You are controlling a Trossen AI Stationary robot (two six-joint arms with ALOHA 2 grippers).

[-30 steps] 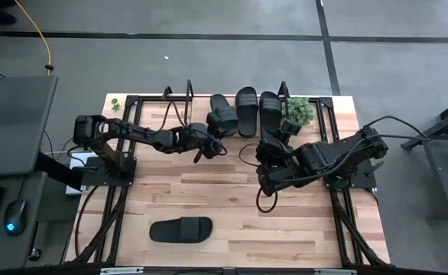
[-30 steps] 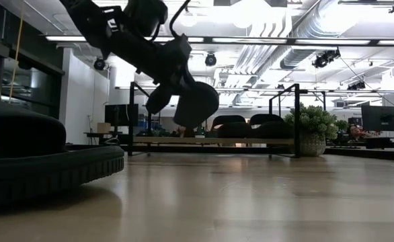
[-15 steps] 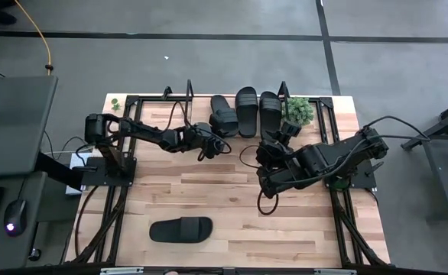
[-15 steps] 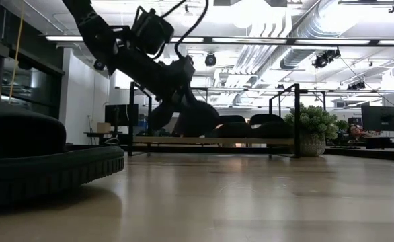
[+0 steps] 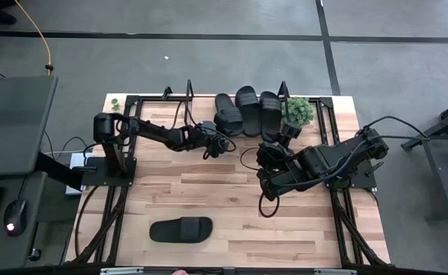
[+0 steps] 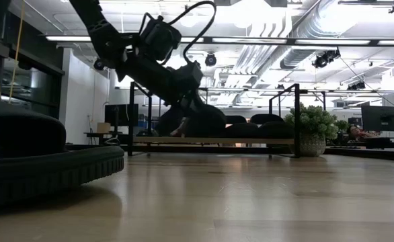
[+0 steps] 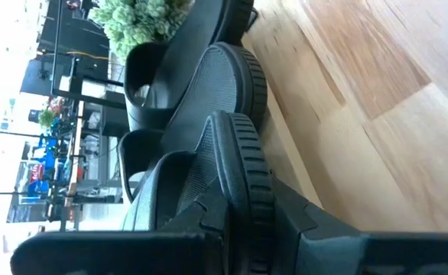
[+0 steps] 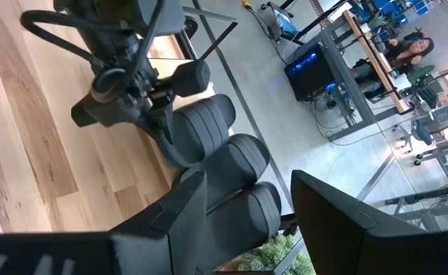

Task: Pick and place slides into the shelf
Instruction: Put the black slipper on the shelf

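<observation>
We saw the left gripper (image 5: 218, 142) clamped on a slide (image 5: 225, 114) at the shelf's (image 6: 210, 141) left end; the right gripper (image 5: 287, 131) hung parted.

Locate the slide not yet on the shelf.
In the high view, the lone slide lies flat at the table's near left, far from the shelf.

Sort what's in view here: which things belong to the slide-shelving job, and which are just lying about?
Part of the job:
- shelf
- three slides on the shelf, the leftmost gripped by the left gripper
- fourth slide on the table near its front edge
- right gripper, fingers open, waiting beside the shelf

Just lying about:
- potted plant
- small green item at the table's far left corner
</observation>
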